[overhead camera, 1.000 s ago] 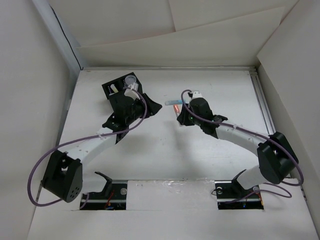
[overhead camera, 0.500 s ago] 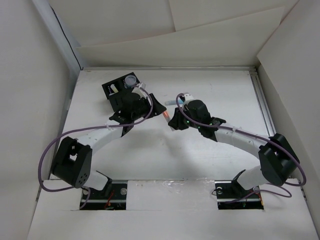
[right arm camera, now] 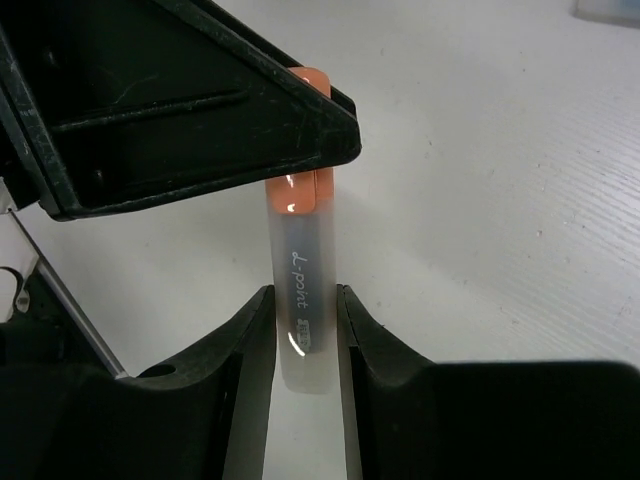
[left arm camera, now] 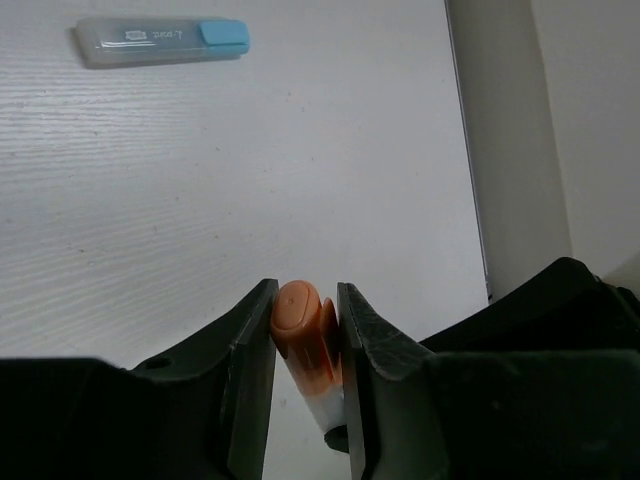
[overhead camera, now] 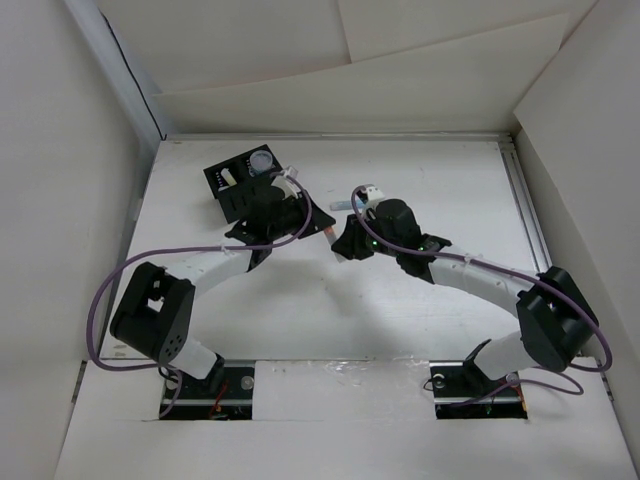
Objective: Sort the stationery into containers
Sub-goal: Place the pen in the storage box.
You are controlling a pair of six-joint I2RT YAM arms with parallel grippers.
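Mid-desk, your two arms meet over one orange-capped stick [left arm camera: 298, 325], held off the desk [left arm camera: 200, 180] between them. The left claw [left arm camera: 303, 305] is clamped on the orange cap end, its jaws pressed to both sides of the cap. The right claw [right arm camera: 302, 300] is closed around the clear barrel lower down, with the printed lettering showing between its jaws. This looks like a hand-over: the stick is gripped at opposite ends so that one arm can let go without dropping it. The black organizer [overhead camera: 212, 182] sits on the left arm's side, at the far left of the desk, so the left arm is probably the one meant to carry the stick there. A white cylinder [overhead camera: 262, 160] already stands in one of the organizer's far compartments. A light-blue stick [left arm camera: 160, 42] lies flat on the desk beyond the two claws, well apart from them, and is not yet sorted. What stands in your way is mostly the robot itself. In the top view the left wrist covers the near part of the organizer, so you cannot tell which compartments are free. While both claws grip, neither arm can pull away without bending or twisting the stick. The right claw's release would have to come first.
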